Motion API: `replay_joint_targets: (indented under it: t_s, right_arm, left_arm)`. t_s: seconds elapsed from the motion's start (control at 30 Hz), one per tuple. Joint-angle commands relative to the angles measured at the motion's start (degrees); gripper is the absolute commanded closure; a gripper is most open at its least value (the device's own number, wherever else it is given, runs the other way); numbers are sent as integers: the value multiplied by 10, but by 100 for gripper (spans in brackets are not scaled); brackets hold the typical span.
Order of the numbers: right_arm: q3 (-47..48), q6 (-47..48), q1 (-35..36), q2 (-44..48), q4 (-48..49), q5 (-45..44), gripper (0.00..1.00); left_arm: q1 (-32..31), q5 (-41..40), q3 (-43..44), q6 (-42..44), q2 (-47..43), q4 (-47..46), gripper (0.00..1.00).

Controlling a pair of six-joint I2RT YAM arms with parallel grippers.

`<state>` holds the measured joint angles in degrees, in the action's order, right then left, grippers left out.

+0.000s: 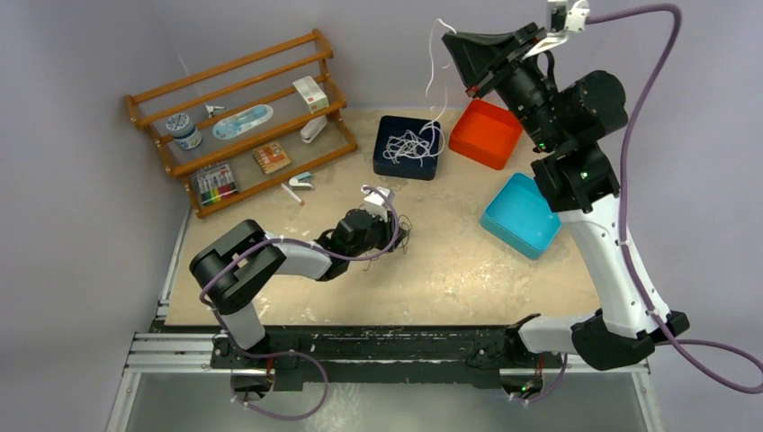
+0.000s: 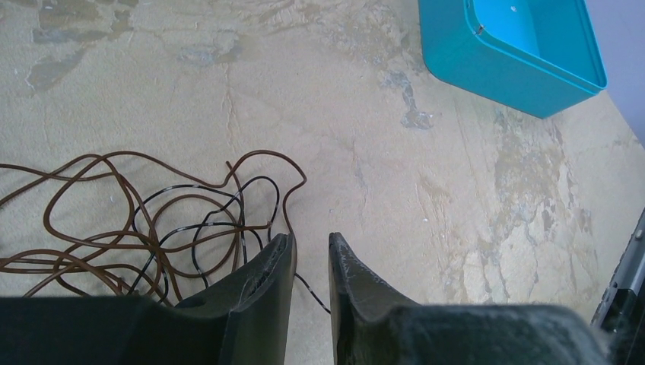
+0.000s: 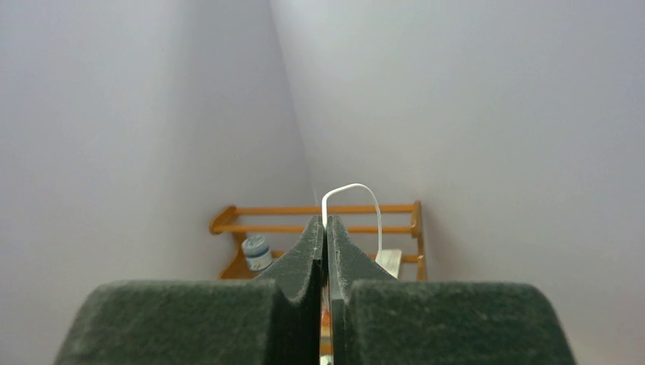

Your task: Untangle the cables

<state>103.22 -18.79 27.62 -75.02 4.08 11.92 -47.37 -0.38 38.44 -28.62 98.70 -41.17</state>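
A tangle of brown and black cables (image 2: 144,228) lies on the table; in the top view it is a small dark knot (image 1: 405,236) at the tip of my left gripper (image 1: 400,229). In the left wrist view the left gripper (image 2: 310,239) is low over the table and narrowly open, with one black strand (image 2: 313,293) running across the gap between its fingers. My right gripper (image 1: 448,38) is raised high at the back and shut (image 3: 325,220) on a white cable (image 3: 351,187). That cable hangs down (image 1: 429,79) into a pile of white cable (image 1: 409,147) in the navy bin (image 1: 385,135).
An orange bin (image 1: 486,133) stands right of the navy bin. A teal bin (image 1: 520,216) sits at the right, also in the left wrist view (image 2: 517,46). A wooden rack (image 1: 243,117) with small items stands at the back left, and a small white item (image 1: 300,180) lies in front of it.
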Motion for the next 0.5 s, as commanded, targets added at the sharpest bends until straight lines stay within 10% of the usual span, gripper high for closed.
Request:
replay_joint_targets:
  t_s: [0.0,0.47]
  right_arm:
    - [48,44,-3,13,5,-55,100]
    - [118,104,-5,-53,-71,-130,100]
  left_arm:
    - [0,5,-8,-9,5,-39,78]
    - [0,-69,-61,-6,-54,47,80]
